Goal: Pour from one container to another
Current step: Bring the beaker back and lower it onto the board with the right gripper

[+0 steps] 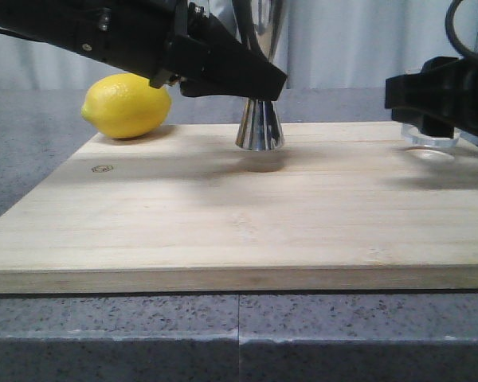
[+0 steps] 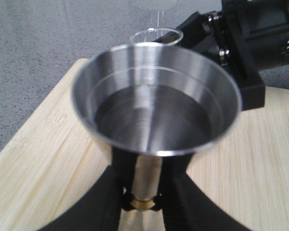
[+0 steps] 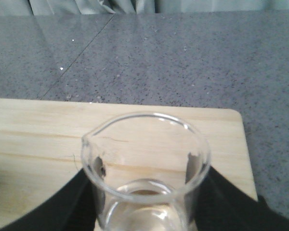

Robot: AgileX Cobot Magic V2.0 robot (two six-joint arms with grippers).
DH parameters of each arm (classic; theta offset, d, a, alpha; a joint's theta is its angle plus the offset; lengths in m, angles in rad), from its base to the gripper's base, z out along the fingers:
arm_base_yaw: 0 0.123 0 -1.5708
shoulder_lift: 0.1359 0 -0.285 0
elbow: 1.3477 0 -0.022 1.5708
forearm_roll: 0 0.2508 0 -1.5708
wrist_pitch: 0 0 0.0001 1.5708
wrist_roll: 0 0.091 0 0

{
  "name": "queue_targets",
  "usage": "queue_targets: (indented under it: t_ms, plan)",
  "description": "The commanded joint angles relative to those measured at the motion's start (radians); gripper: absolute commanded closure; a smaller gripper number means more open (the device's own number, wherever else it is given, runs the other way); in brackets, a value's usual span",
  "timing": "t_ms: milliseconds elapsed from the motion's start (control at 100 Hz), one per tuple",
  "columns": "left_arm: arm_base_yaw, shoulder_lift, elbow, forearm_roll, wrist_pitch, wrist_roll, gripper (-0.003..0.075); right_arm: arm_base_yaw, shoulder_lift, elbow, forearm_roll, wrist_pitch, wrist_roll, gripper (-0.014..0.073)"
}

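The steel jigger (image 1: 260, 127) is upright near the back middle of the wooden board (image 1: 223, 231). Its base seems slightly above the wood, over a shadow. My left gripper (image 1: 259, 83) is shut on its narrow gold-banded waist; in the left wrist view the gripper (image 2: 143, 195) clamps the waist under the wide upper cup (image 2: 156, 110). The clear glass beaker (image 3: 147, 163) is upright between the fingers of my right gripper (image 3: 147, 204), which is shut on it. In the front view that gripper (image 1: 432, 107) is at the board's back right, with the beaker's base (image 1: 430, 146) showing below it.
A yellow lemon (image 1: 126, 105) lies at the board's back left corner. Speckled grey counter (image 1: 111, 334) surrounds the board. The beaker's rim (image 2: 156, 36) and the right arm (image 2: 253, 43) stand just beyond the jigger in the left wrist view.
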Motion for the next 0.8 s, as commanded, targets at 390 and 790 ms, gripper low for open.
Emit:
queue_targets:
  t_ms: [390,790]
  plan:
    - [-0.008,-0.054,-0.031,-0.07,0.044,-0.003,0.0638,0.001,0.034,-0.022,-0.091,-0.126,0.011,0.0274]
    - [-0.008,-0.054,-0.031,-0.07,0.044,-0.003,0.0638,0.001,0.005,-0.022,-0.093,-0.099,0.011,-0.0006]
